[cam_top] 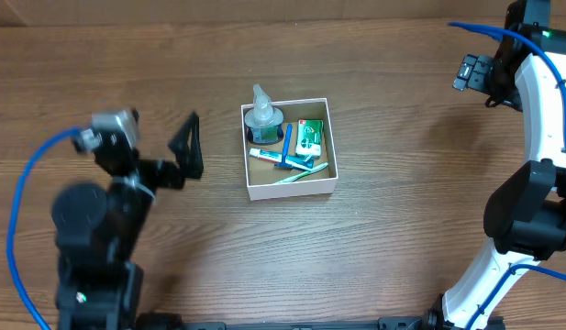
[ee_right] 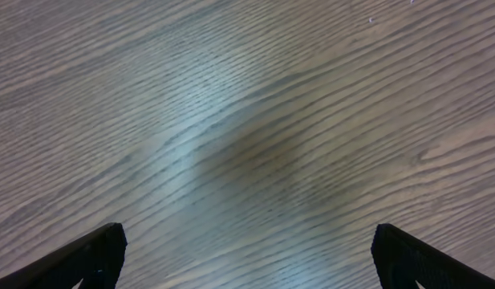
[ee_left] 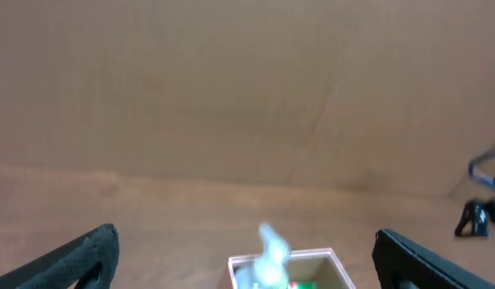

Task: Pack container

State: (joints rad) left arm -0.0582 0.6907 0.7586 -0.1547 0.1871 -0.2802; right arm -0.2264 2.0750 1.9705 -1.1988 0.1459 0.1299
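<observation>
Wood table (cam_top: 402,165) lies open on every side of the container (cam_top: 292,190). Inside, a clear bottle (cam_top: 262,114) fills the far-left corner, seemingly rising above the rim, and smaller items (cam_top: 292,158) crowd the rest.

Inside the container (cam_top: 292,191) on the table (cam_top: 411,238), the bottle (cam_top: 262,115) stands left of the carton (cam_top: 308,136).

Pose check: left arm (cam_top: 99,229), black, stands at the lower left and reaches in toward the middle. The left hand (cam_top: 193,145) has its jaws spread wide with nothing between them. Its fingers (ee_left: 91,255) sit at the two lower corners of the wrist view, roughly level. The right arm (cam_top: 539,119), white links on black joints, rises from the lower right and folds back to the far right edge. The right hand (ee_right: 247,269) faces downward, jaws fully apart, empty.
</observation>
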